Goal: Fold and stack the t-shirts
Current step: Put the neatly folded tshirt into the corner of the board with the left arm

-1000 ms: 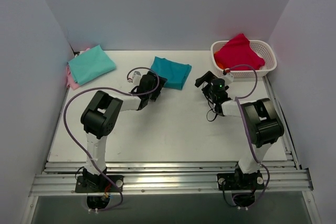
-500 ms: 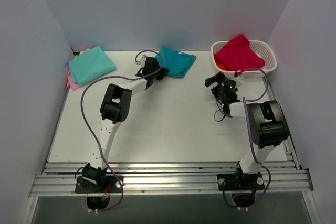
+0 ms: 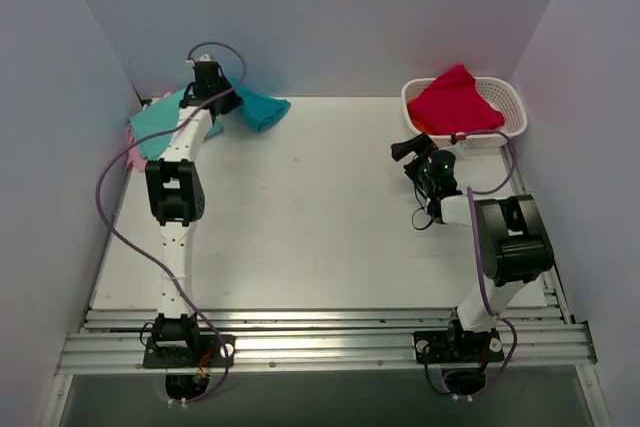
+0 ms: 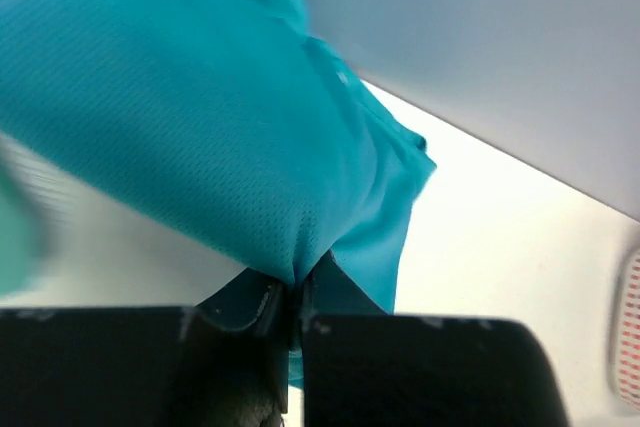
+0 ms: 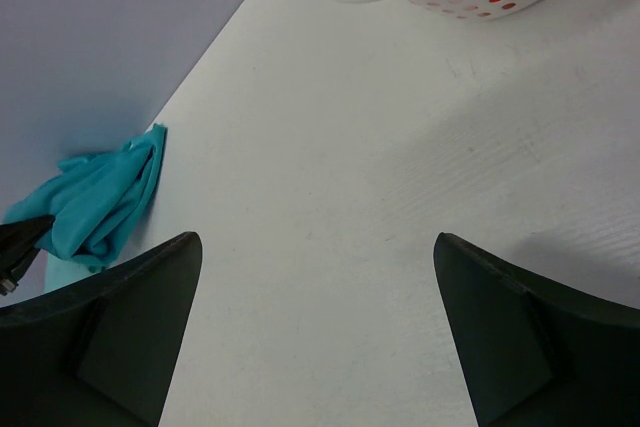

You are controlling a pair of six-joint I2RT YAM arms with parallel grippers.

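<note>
The white table [image 3: 320,237] fills the floor of the walled cell. The left arm [image 3: 172,197] stretches almost straight out to the far left corner. The right arm [image 3: 505,242] stays bent over the table's right side.

At the back right stands a white perforated basket [image 3: 487,139] heaped with a red-pink t-shirt [image 3: 455,97]. In the far left corner lies the folded mint-green t-shirt [image 3: 152,125], with the edge of a pale pink t-shirt [image 3: 134,143] showing beneath it.

Just right of that pile, against the back wall, is the deep teal t-shirt [image 4: 190,127], bunched up. The left gripper [image 4: 296,299] pinches a fold of it, jaws closed tight on the cloth.

The right gripper [image 5: 315,247] hovers low over bare table near the basket, its fingers [image 5: 110,337] spread wide and holding nothing.
</note>
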